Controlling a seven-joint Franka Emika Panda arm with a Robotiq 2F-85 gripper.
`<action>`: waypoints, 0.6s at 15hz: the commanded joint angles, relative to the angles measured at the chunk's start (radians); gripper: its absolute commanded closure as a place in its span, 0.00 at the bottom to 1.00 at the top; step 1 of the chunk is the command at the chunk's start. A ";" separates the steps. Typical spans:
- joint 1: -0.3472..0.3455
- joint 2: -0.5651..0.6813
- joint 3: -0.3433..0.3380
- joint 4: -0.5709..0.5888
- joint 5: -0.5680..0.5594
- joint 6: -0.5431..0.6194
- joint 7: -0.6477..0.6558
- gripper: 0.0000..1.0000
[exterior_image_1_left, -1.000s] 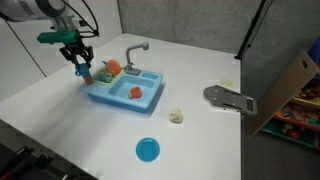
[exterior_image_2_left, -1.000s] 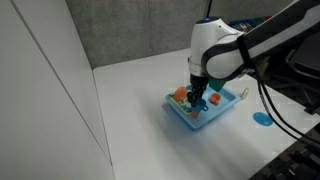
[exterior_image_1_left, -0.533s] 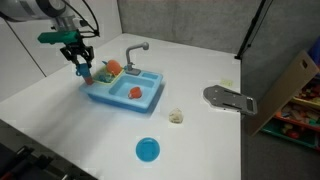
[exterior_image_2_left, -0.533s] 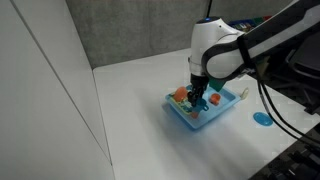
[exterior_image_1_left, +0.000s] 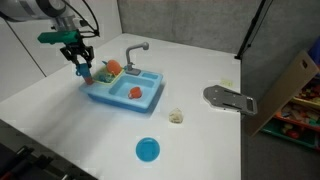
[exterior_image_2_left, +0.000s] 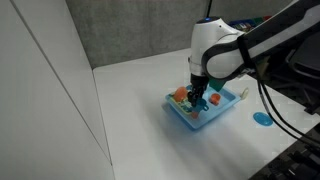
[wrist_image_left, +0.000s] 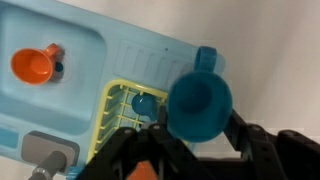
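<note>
Wide tabletop (exterior_image_1_left: 205, 150) surrounds sink (exterior_image_1_left: 140, 100); tool (exterior_image_1_left: 81, 68) clasps blue cup (wrist_image_left: 200, 108).

The arm (exterior_image_1_left: 35, 8) stretches in from the upper left of the frame in an exterior view, wrist bent so the hand (exterior_image_1_left: 81, 64) points straight down. Its dark fingers (wrist_image_left: 252, 148), at the bottom of the wrist view, are partly closed, gripping a blue cup (wrist_image_left: 198, 108).

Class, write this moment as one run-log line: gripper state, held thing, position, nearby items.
gripper: shut on blue plastic cup | position: beside yellow-green dish rack of light-blue toy sink | basin: orange plastic cup
</note>
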 joint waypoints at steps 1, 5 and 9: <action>0.006 0.001 -0.006 0.006 -0.022 0.001 0.024 0.36; 0.005 -0.003 -0.005 0.002 -0.021 0.002 0.022 0.09; 0.002 -0.012 -0.003 -0.005 -0.018 0.004 0.019 0.00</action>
